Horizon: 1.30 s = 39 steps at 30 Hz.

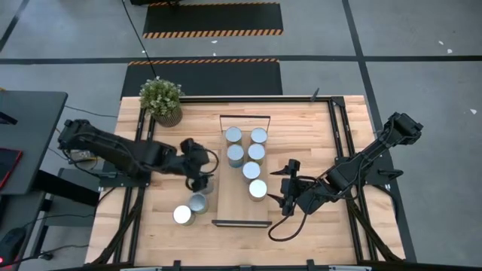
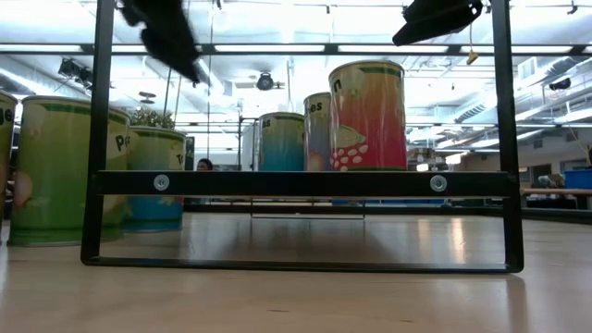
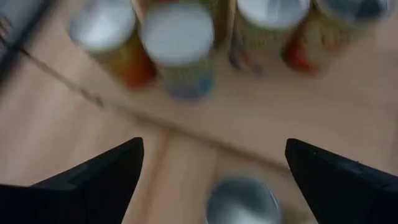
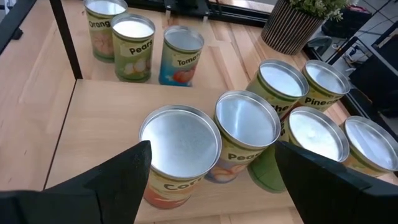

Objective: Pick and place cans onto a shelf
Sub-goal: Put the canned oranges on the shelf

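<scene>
On shelf [image 1: 242, 207]: six cans [image 1: 258, 189] upright; left tool [image 1: 197, 179] agape, right tool [image 1: 287, 188] agape, empty.

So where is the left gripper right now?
In the high view, the left gripper hangs open over a can just off the shelf's left edge, beside two more cans.

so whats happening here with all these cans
Two robot arms are moving cans onto the shelf, a light-wood board in the middle of the table. Six cans stand on it already; three more cans wait on the table to its left. The left gripper is open above one of those three, holding nothing. The right gripper is open and empty just right of the board, beside the nearest shelved can.
</scene>
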Each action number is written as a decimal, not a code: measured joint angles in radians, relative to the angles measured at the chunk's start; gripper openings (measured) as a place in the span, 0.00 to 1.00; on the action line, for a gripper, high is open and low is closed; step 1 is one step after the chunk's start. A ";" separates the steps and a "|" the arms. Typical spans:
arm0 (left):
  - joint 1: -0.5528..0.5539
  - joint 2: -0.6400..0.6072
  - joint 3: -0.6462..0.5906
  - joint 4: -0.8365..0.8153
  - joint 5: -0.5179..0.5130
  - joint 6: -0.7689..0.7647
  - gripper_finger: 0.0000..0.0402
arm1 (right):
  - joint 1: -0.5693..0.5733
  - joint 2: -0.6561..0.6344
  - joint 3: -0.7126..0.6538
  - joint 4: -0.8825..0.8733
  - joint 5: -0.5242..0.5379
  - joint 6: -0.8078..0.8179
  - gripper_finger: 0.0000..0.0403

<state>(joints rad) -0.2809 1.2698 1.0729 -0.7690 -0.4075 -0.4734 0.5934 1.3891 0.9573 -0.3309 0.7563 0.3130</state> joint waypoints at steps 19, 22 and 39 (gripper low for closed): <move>-0.492 0.086 0.033 -0.406 0.332 -0.638 0.99 | -0.007 -0.002 0.000 -0.021 0.005 -0.035 0.87; -0.563 0.149 0.033 -0.407 0.276 -0.701 0.99 | -0.016 -0.003 0.000 -0.016 0.005 -0.068 0.87; -0.573 0.355 0.033 -0.192 0.271 -0.856 0.99 | -0.078 -0.003 0.000 0.064 -0.069 -0.240 0.87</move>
<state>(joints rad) -0.8542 1.6249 1.1057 -0.9615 -0.1361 -1.3297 0.5149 1.3861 0.9573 -0.2670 0.6869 0.0732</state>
